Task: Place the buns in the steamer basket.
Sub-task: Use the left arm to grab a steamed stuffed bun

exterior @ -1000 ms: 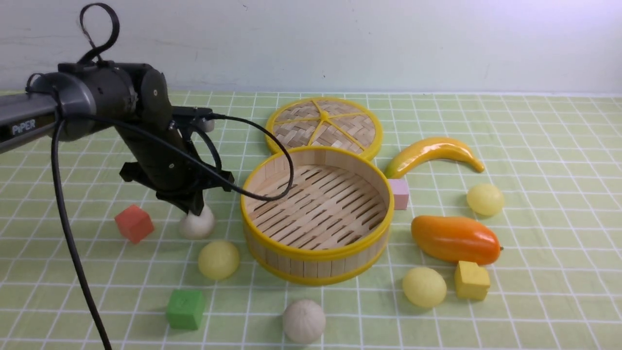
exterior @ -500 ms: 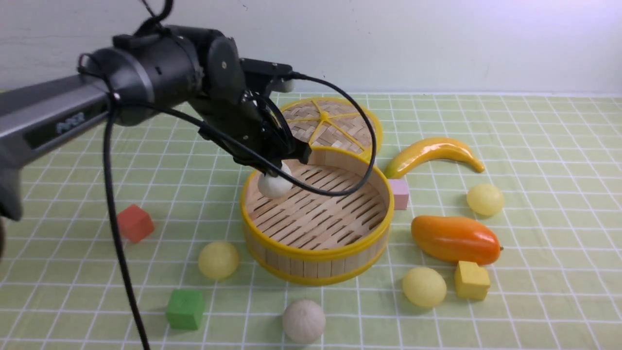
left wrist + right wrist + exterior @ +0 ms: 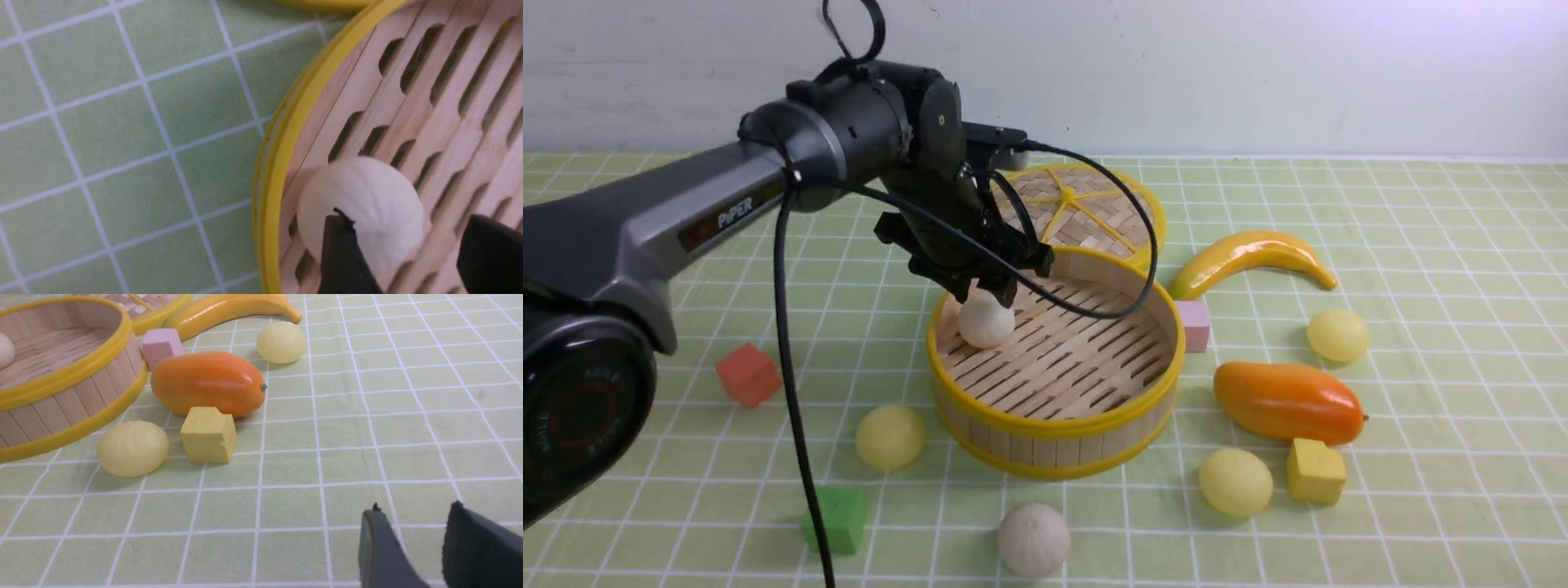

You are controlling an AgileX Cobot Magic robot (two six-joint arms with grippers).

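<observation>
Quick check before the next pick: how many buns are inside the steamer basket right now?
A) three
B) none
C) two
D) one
D: a single off-white bun rests on the slatted floor of the steamer basket, close to its left wall, and nothing else lies inside it.

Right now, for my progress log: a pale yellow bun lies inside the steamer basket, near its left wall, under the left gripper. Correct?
Wrong colour: the left wrist view shows the bun is off-white and pleated. It lies inside the steamer basket, near its left wall, under the left gripper.
</observation>
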